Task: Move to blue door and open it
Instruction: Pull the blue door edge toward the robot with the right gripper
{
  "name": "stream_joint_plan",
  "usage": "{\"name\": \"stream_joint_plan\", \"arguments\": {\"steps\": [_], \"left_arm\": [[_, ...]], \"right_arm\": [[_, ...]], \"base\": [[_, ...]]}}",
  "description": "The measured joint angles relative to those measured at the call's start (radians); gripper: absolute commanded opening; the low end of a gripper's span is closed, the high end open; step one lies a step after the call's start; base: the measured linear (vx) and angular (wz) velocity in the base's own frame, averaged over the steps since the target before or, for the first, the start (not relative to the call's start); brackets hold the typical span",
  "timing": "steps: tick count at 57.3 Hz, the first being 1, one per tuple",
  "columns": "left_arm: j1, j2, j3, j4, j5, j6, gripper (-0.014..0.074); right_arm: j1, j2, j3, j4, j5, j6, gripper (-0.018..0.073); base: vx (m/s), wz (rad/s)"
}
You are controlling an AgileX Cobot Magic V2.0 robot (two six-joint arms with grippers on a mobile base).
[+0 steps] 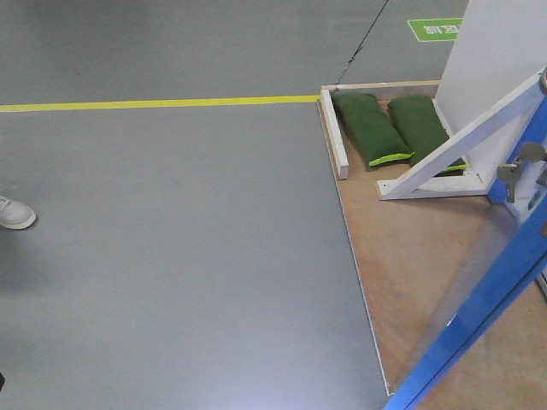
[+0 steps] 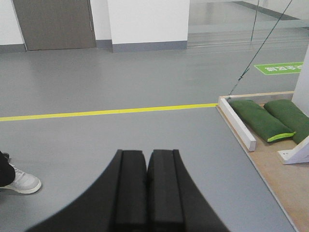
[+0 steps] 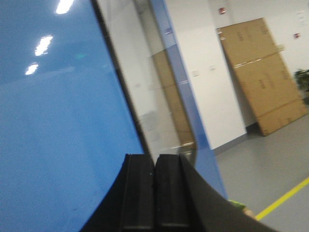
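The blue door stands at the far right of the front view as a slanted glossy blue slab. Its silver lever handle is near the right edge. In the right wrist view the door's blue face fills the left half, close in front of my right gripper. That gripper is shut and empty, just in front of the door's glossy edge. My left gripper is shut and empty, and points at bare grey floor. The door does not show in the left wrist view.
The door rig stands on a plywood base with a white slanted brace, a white panel and two green sandbags. A yellow floor line runs across. A person's white shoe is at the left. Cardboard boxes lean on the far wall.
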Motion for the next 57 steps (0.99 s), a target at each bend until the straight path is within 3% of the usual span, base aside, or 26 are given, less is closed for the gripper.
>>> {"name": "stream_joint_plan", "arguments": {"steps": [24,57], "left_arm": [[0.0,0.0,0.0,0.0,0.0,0.001,0.0073],[0.0,0.0,0.0,0.0,0.0,0.001,0.0073]], "right_arm": [[0.267,0.008,0.011,0.02,0.043,-0.001,0.0012],[0.468,0.075,0.011,0.0,0.011,-0.001,0.0012]], "base": [[0.0,0.0],[0.0,0.0]]}}
